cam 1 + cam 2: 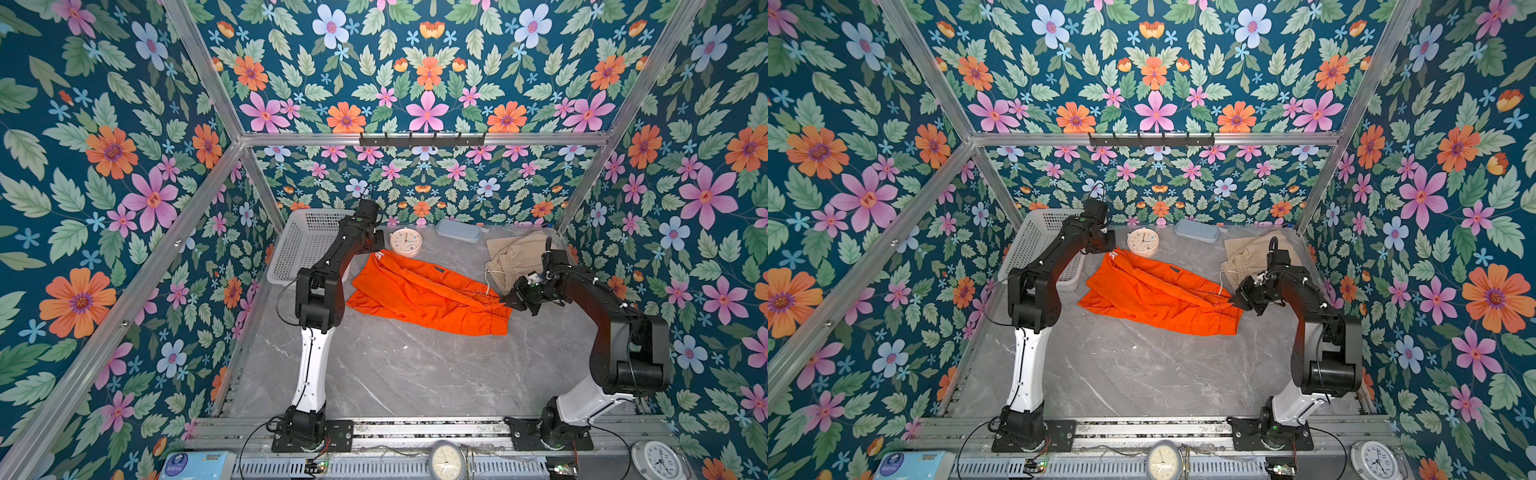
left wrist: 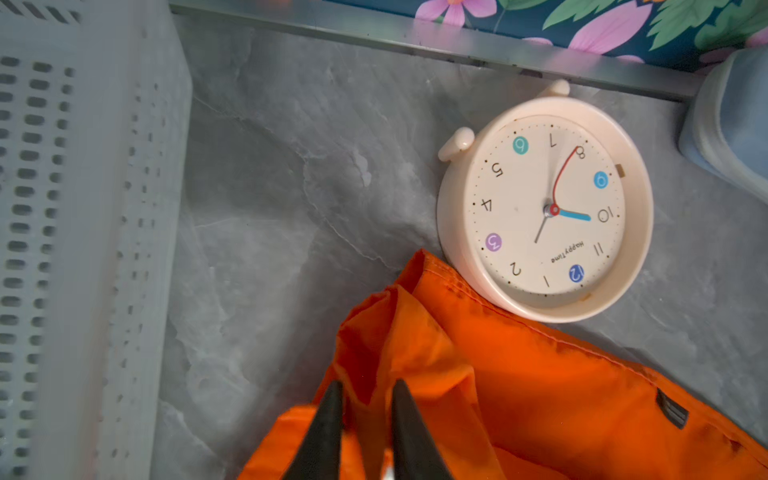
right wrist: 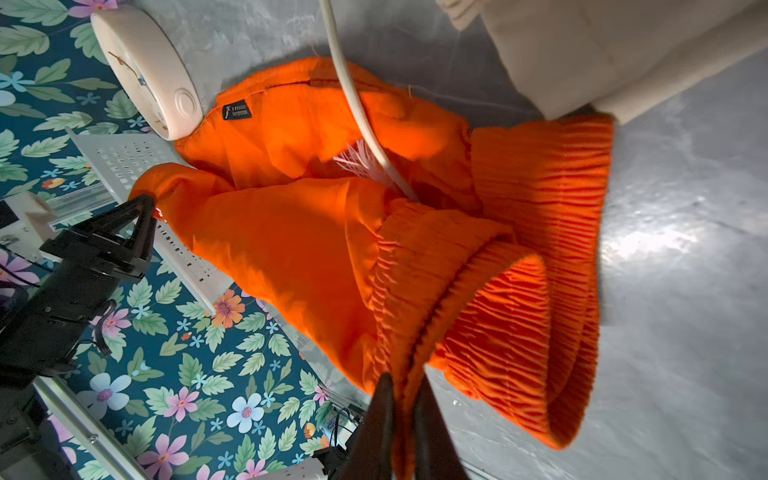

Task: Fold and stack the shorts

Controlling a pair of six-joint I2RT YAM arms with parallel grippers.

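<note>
Item one, orange shorts: crumpled across the middle of the grey marbled surface, lying slantwise from far left to right between the two arms. Leg end: a hem corner sits raised at the far-left end, against the rim of the cream alarm clock. Here the left fingers stand apart with a clear gap, one on either side of a raised fold of the orange cloth. Waistband end: the gathered elastic band is bunched and lifted at the right end. There the right fingers stand close together, with a strip of the band pinched between them. A white drawstring trails over the orange cloth near the waistband; I cannot tell which pair it belongs to. Item two, beige shorts: heaped in the far right corner of the surface, behind the right arm and just beside the orange waistband, touched by neither set of fingers. Also on the surface: a white perforated basket at the far left, next to the left arm. A pale blue case lies along the back wall, between the clock and the beige shorts.
</note>
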